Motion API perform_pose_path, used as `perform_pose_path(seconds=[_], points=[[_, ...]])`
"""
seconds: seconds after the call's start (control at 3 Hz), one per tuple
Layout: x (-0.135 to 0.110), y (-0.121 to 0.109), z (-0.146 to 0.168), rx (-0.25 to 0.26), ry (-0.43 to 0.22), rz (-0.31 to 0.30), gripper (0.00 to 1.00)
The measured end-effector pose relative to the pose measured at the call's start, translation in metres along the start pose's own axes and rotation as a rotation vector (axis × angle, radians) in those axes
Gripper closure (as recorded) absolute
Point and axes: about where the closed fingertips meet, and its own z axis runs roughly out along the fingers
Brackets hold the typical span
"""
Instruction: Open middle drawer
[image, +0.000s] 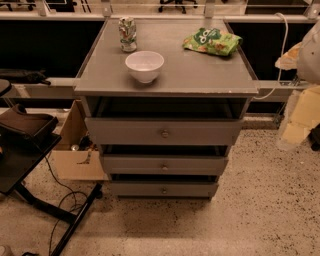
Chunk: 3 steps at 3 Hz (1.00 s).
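The middle drawer (164, 164) sits second of three in the grey drawer cabinet (242, 107), between the taller top drawer (162, 131) and the narrow bottom drawer (163, 190). Its front looks pushed in, with only a dark slit above it, so the opening appears not yet begun. The small round knob (164, 167) at the centre of its panel is the one place to take hold of, and it lines up straight below the top drawer's knob, which makes picking the wrong one easy.

The tool (296, 125) seems to be the pale blurred shape well to the right of the cabinet, higher than its worktop and apart from every front. Whether it is open or closed I cannot tell. From there it likely has to swing across to the cabinet's front and meet the knob head-on.

On the cabinet's worktop (200, 75) stand a white bowl (144, 65) near the front edge, a drinks can (127, 34) behind it and a green snack bag (212, 41) at the back right. All are loose, so a gentle, level pull seems wise. A cardboard box (75, 160) leans beside the cabinet's left side, clear of the drawer's travel.
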Motion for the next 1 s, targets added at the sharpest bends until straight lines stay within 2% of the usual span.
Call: perform_pose_path(seconds=[0.33,0.67,1.0], points=[[0.0,0.0,0.0,0.0,0.0,0.0,0.0],[0.001,0.007,0.021,-0.007,-0.021,-0.001,0.0],[0.002,0.027,0.058,-0.014,-0.057,-0.003,0.0]])
